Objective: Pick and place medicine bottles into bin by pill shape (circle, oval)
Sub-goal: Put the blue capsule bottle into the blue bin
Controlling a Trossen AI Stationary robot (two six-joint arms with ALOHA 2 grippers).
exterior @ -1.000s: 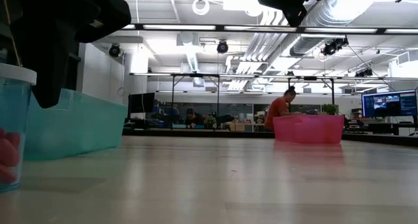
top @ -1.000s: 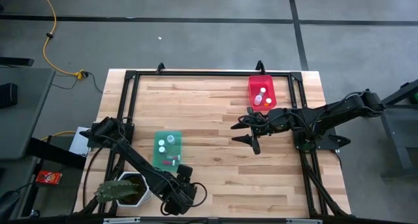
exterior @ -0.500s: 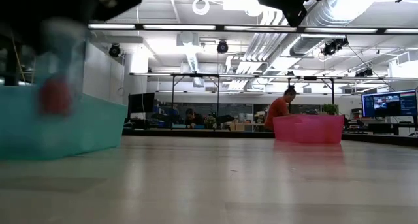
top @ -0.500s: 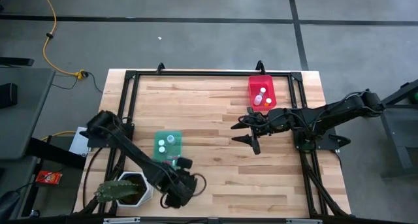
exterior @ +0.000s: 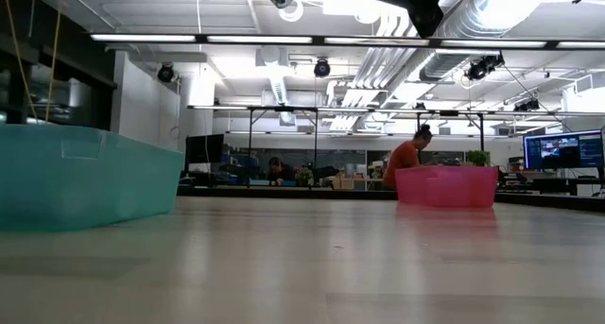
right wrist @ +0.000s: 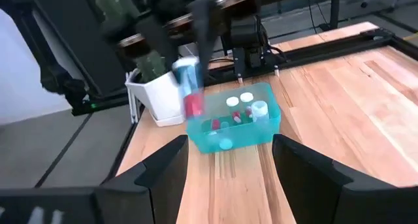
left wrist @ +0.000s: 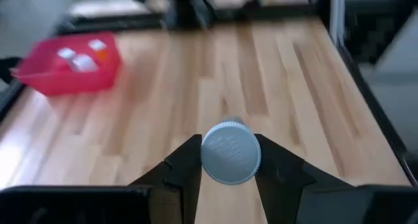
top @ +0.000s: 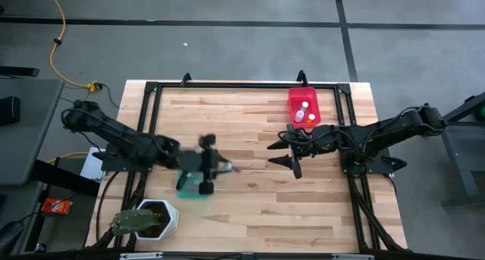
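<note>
Right now your left gripper hangs above the table, over the right edge of the teal bin, and its fingers are clamped on a medicine bottle. From the left wrist view you look straight at the bottle's round white cap, ribbed around its rim, which fills the gap between the two dark fingers; the body behind it is hidden there. From the right wrist view the same bottle appears blurred: a pale, translucent cylinder with a white top and a red mass of pills showing through its lower part, held up in the air above the teal bin. You cannot tell the pill shape from any view.

The teal bin already holds several bottles with white caps, some upright and some lying down with red contents showing. Just beside it stands the white plant pot with a green plant. Across the table, the red bin near the far edge holds a few more white-capped bottles.

Your right gripper waits in the air near the middle of the table, just short of the red bin, its fingers spread apart with nothing between them.
</note>
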